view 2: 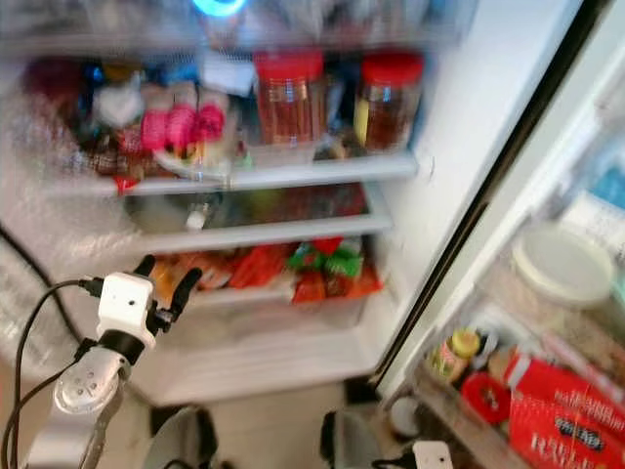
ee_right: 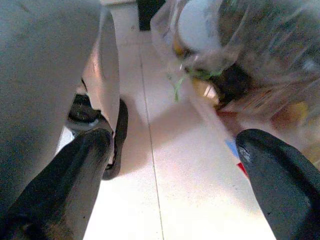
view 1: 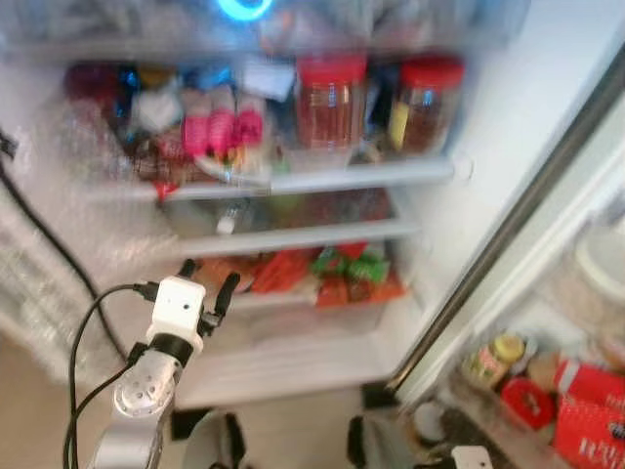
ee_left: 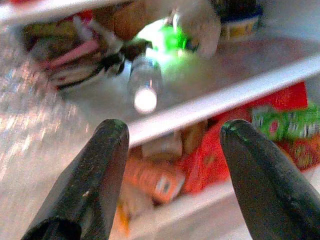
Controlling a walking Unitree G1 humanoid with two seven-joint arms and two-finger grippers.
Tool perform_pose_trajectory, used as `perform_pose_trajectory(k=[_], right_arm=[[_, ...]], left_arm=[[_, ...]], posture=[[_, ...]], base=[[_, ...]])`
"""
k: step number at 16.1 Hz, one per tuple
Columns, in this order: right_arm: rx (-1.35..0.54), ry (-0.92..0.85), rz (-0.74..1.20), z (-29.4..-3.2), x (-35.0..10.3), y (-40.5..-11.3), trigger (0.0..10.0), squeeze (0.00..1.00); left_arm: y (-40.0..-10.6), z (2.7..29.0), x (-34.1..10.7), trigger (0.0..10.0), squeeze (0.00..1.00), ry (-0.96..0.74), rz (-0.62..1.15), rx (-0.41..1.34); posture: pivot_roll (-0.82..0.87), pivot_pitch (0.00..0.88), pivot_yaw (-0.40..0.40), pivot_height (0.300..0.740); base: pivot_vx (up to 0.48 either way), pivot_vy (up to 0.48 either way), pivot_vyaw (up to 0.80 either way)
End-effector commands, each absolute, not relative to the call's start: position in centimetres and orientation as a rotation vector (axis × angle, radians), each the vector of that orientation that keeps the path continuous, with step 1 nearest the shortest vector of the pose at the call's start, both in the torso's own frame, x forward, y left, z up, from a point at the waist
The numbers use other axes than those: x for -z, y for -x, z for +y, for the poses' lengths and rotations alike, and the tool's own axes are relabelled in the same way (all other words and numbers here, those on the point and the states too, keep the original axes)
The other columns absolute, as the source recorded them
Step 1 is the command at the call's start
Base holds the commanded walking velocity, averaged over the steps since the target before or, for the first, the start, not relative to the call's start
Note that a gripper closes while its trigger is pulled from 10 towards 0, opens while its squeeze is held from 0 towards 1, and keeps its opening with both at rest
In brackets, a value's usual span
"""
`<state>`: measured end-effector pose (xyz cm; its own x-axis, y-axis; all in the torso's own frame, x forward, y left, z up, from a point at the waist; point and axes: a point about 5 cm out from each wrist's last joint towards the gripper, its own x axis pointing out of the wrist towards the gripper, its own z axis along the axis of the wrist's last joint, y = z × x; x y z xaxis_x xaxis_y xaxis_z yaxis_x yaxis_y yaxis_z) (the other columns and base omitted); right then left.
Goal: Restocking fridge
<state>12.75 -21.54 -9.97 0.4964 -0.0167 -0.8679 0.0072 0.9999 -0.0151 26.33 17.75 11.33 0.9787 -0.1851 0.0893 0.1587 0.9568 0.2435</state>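
While the fridge stands open, the left hand hovers empty, fingers spread, at the left end of the lower shelf, facing a bottle lying on its side. The right hand hangs low over the floor, fingers apart, holding nothing. Reaching in, I'd keep level and clear that shelf's front edge.

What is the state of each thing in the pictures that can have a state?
White fridge: door open, shelves partly filled.
Two red-lidded glass jars: upright, lids on, top shelf.
Clear plastic bottle: lying on its side, middle shelf.
Left gripper: fingers open, empty, raised before the lower shelf.
Right gripper: fingers open, empty, hanging over the floor.
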Motion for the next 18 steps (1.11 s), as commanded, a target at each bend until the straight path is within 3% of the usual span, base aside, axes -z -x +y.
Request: perform_pose_trajectory(k=[1, 12, 18], right_arm=[[-0.001, -0.009, 1.057, -20.8, 10.2, -12.6, 10.0, 0.00], [-0.008, -0.010, 1.058, -20.8, 10.2, -12.6, 10.0, 0.00], [-0.007, -0.013, 1.057, -20.7, 10.2, -12.7, 10.0, 0.00]], left_arm=[[-26.3, 17.8, -11.6, 10.0, 0.00, -0.249, -0.119, 0.172], [-26.1, 18.4, -11.0, 10.0, 0.00, -0.222, -0.085, 0.135], [-25.2, 21.9, -4.0, 10.0, 0.00, -0.091, 0.244, -0.029]], posture=[[-0.04, 0.078, -0.041, 0.618], [-0.04, 0.083, -0.042, 0.618], [-0.04, 0.079, -0.040, 0.618]], base=[[-0.315, 0.000, 0.00], [-0.313, 0.000, 0.00], [-0.048, 0.000, 0.00]])
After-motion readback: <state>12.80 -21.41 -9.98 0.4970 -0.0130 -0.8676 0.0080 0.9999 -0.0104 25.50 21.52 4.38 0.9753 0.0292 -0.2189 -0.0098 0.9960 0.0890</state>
